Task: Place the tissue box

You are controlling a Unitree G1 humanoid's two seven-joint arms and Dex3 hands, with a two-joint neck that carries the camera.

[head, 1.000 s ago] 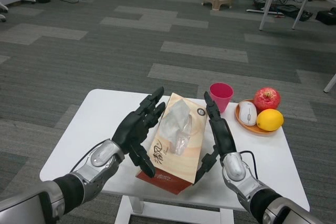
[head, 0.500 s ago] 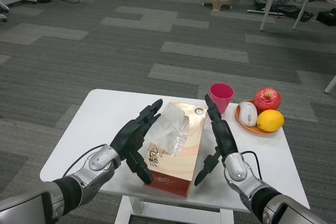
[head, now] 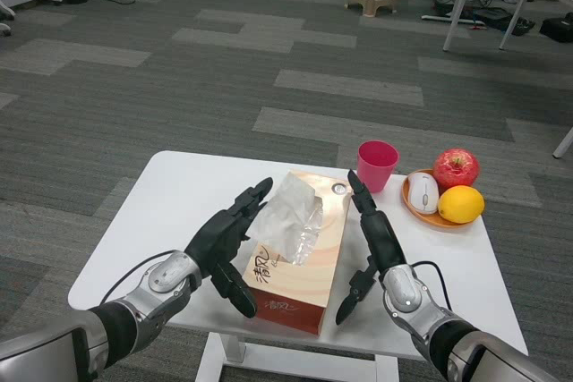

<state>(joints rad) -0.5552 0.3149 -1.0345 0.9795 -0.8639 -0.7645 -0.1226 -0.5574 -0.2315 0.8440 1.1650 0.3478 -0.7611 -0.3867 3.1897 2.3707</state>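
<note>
- The white table [head: 170, 199] fills the lower half of the frame, standing on grey striped carpet.
- The tissue box [head: 300, 261] lies flat on the table at lower centre, its long side running away from the camera, with a tuft of tissue (crumpled, in clear wrap) rising from the top opening.
- The left hand [head: 226, 241] sits just beside the box's left side, fingers spread and stretched forward, gripping nothing; whether they touch the cardboard cannot be told.
- The right hand [head: 374, 239] stands on the box's right side, fingers straight and apart, empty as well.
- A wooden plate [head: 418, 211] at right of centre holds a red apple [head: 456, 168], a lemon [head: 460, 204] and a white computer mouse [head: 423, 192].
- A pink cup [head: 377, 165] stands upright between box and plate.
</note>
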